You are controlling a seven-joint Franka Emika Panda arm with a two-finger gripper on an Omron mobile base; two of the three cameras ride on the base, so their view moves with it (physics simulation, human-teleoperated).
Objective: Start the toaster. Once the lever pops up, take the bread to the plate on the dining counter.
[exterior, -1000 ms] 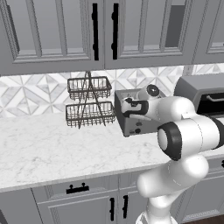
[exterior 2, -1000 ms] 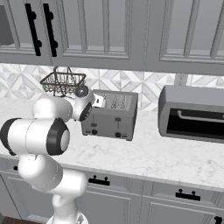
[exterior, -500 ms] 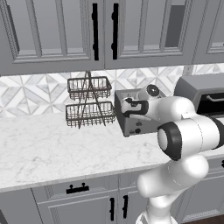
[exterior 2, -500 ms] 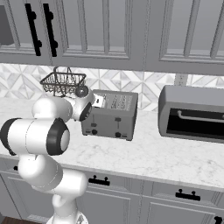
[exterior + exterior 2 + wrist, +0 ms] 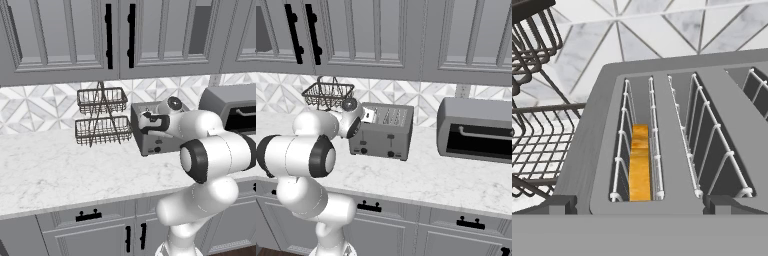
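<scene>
One boxy grey metal toaster stood on the long white grey-veined marble worktop, with at least three slots in its top. One small orange-yellow slice of bread sat low in the left slot, between its wire guides; the other slots in view held only wire guides. The robot's two-finger gripper hung just above the toaster's near edge, its two dark fingertips spread wide apart and holding nothing. In the right base view the front face carried two round dark knobs and small dark tabs; the lever could not be picked out surely. One two-tier dark wire basket rack stood just beside the toaster, and one larger grey microwave stood near its other side.
</scene>
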